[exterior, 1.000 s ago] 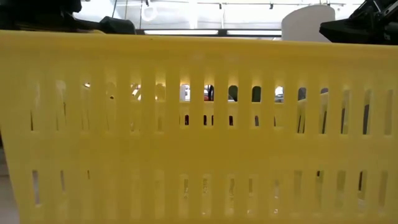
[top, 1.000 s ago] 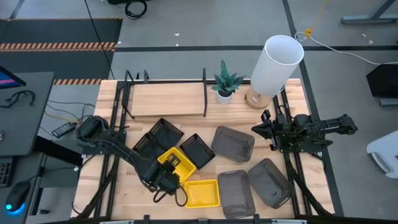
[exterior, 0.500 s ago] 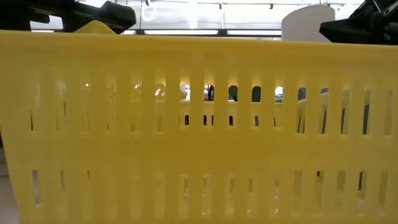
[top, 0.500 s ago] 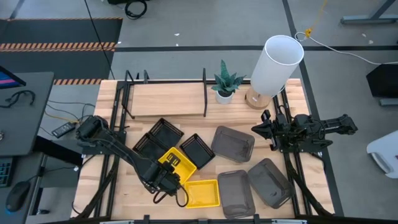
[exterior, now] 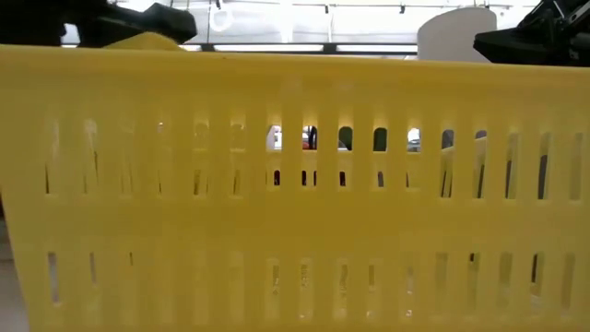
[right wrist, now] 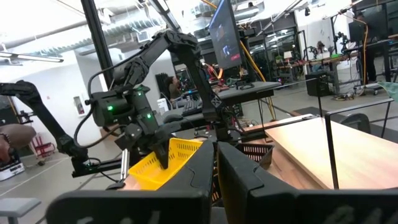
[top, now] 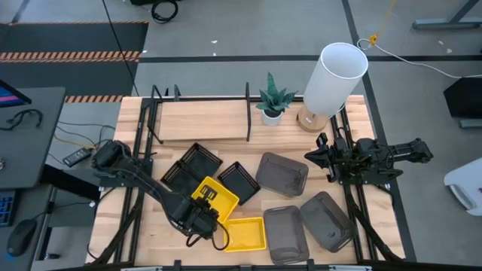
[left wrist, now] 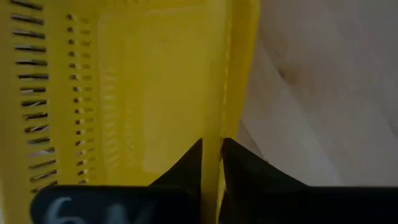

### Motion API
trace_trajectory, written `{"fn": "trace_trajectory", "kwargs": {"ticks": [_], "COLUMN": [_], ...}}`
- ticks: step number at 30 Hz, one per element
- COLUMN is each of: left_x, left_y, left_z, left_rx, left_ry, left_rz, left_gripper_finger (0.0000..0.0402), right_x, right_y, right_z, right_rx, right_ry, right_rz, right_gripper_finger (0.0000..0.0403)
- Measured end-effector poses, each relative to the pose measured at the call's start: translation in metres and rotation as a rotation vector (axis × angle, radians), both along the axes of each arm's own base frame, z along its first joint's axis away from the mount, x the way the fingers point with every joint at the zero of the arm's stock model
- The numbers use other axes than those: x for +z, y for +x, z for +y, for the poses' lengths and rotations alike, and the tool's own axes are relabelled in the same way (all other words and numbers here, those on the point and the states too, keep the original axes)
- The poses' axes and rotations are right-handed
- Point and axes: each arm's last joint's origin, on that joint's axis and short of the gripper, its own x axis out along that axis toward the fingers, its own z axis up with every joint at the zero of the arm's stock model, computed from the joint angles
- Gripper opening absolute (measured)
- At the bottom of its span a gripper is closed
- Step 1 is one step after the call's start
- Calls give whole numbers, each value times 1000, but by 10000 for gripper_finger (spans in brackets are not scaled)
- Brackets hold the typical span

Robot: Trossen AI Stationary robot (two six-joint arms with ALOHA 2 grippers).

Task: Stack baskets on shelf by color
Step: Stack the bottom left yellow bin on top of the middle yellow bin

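Observation:
My left gripper [top: 197, 217] is shut on a small yellow basket [top: 215, 197] near the table's front, left of centre. Its corner [exterior: 147, 41] peeks over a second yellow basket [top: 245, 233], whose slatted wall [exterior: 295, 184] fills the low view. Three black baskets [top: 199, 159] [top: 181, 175] [top: 239, 181] lie flat on the table behind it. Three grey baskets [top: 281, 173] [top: 285, 232] [top: 325, 220] lie to the right. The shelf [top: 199, 120] stands along the far edge. My right gripper [top: 320, 156] hovers shut at the table's right side, touching nothing. My left gripper pinches the held basket's side wall at its rim [left wrist: 222, 118], one finger [left wrist: 193, 165] inside the basket and the other [left wrist: 245, 168] outside. The fingers come from the table's near-left side, slanting down. The basket sits tilted; whether its far end rests on anything, I cannot tell.
A potted plant [top: 273, 102] and a white cylindrical lamp [top: 334, 75] stand at the far edge, right of the shelf. Bare wood [top: 154, 226] shows at the near-left corner. The right wrist view shows the left arm [right wrist: 134, 115] with its yellow basket [right wrist: 163, 160].
My left gripper has risen a little with the yellow basket. In the low view the basket's corner has come up into sight over the near basket's rim.

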Motion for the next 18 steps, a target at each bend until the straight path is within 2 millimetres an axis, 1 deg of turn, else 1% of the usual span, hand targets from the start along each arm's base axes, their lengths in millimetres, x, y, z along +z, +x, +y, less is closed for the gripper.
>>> {"fn": "trace_trajectory", "kwargs": {"ticks": [4,9,14,18], "left_x": [0,0,0,0], "left_y": [-3,-6,-5,-6], "left_z": [-6,-12,-11,-12], "left_rx": [-13,-13,-8,-12], "left_ry": [4,-4,-9,-33], "left_rz": [-17,-30,-37,-18], "left_gripper_finger": [93,145,199,220], "right_x": [0,0,0,0], "right_y": [0,0,0,0], "right_z": [0,0,0,0], "right_rx": [0,0,0,0], "right_ry": [0,0,0,0], "right_rz": [0,0,0,0], "right_gripper_finger": [27,27,27,27]}}
